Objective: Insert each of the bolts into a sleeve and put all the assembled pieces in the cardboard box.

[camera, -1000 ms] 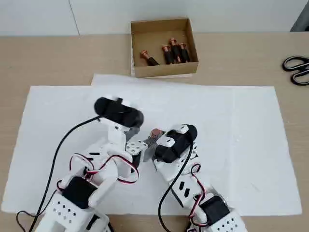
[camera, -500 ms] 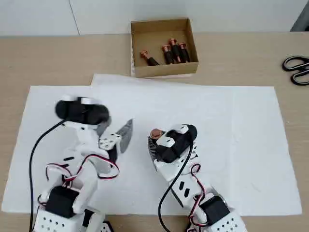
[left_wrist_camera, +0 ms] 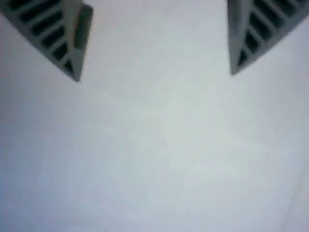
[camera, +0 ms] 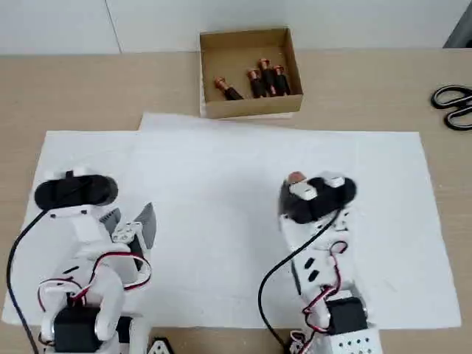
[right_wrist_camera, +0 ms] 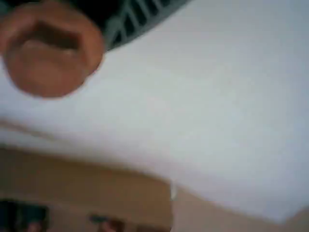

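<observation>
Our left tool (left_wrist_camera: 154, 72) hangs spread open over the white paper (camera: 221, 192), lower left. Our right tool (camera: 293, 187) grips a copper-headed bolt (right_wrist_camera: 50, 53) at centre right. Four assembled pieces (camera: 259, 81) lie in the cardboard box (camera: 247, 35), top centre.

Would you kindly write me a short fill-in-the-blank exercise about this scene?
1. The cardboard box holds ____ assembled pieces.
2. The left gripper has its fingers ____.
3. The copper-headed bolt is held by the ____ arm.
4. The scissors lie on the bare ____, off the white sheet.
Missing words: four; open; right; table.
</observation>
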`<control>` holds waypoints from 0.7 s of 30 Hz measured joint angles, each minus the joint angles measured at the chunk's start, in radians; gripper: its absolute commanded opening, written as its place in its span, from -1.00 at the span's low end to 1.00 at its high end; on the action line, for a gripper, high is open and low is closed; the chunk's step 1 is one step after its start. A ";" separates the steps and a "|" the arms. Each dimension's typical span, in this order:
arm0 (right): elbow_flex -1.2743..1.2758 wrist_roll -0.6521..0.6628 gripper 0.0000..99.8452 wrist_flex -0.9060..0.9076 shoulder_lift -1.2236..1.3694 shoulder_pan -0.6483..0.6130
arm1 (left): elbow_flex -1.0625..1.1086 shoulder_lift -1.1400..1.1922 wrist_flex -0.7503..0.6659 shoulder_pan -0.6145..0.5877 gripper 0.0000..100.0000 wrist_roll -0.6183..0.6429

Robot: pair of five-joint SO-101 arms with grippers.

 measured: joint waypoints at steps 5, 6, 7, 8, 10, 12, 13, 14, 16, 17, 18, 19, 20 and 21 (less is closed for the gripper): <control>-0.259 0.018 -0.99 0.000 0.083 0.035 | 0.000 -0.061 0.006 -0.032 -0.62 0.003; -0.313 0.020 -0.99 0.000 0.123 0.040 | 0.003 -0.075 0.006 -0.032 -0.62 0.002; -0.371 0.021 -0.99 0.000 0.180 0.041 | 0.009 -0.094 0.006 -0.032 -0.62 0.002; -0.434 0.021 -0.99 0.000 0.239 0.044 | 0.014 -0.106 0.006 -0.032 -0.62 0.003; -0.565 0.021 -0.99 0.000 0.381 0.044 | 0.021 -0.140 0.006 -0.032 -0.62 0.003; -0.710 0.021 -0.99 0.000 0.542 0.041 | 0.032 -0.195 0.006 -0.032 -0.62 0.003; -0.783 0.021 -0.99 0.000 0.626 0.040 | 0.038 -0.213 0.006 -0.032 -0.62 0.003; -0.856 0.021 -0.99 0.000 0.710 0.040 | 0.049 -0.232 0.006 -0.032 -0.62 0.003; -1.005 0.021 -0.99 0.000 0.888 0.040 | 0.057 -0.242 0.006 -0.032 -0.62 0.003; -1.080 0.021 -0.99 0.000 0.977 0.032 | 0.063 -0.244 0.006 -0.032 -0.62 0.003; -1.154 0.021 -0.99 0.000 1.065 0.026 | 0.064 -0.245 0.006 -0.032 -0.62 0.003; -1.226 0.021 -0.99 0.000 1.157 0.017 | 0.066 -0.245 0.006 -0.037 -0.62 0.003; -1.301 0.021 -0.99 0.000 1.247 0.006 | 0.066 -0.245 0.006 -0.037 -0.62 0.003; -1.378 0.021 -0.99 0.000 1.343 -0.002 | 0.068 -0.245 0.002 -0.037 -0.62 0.003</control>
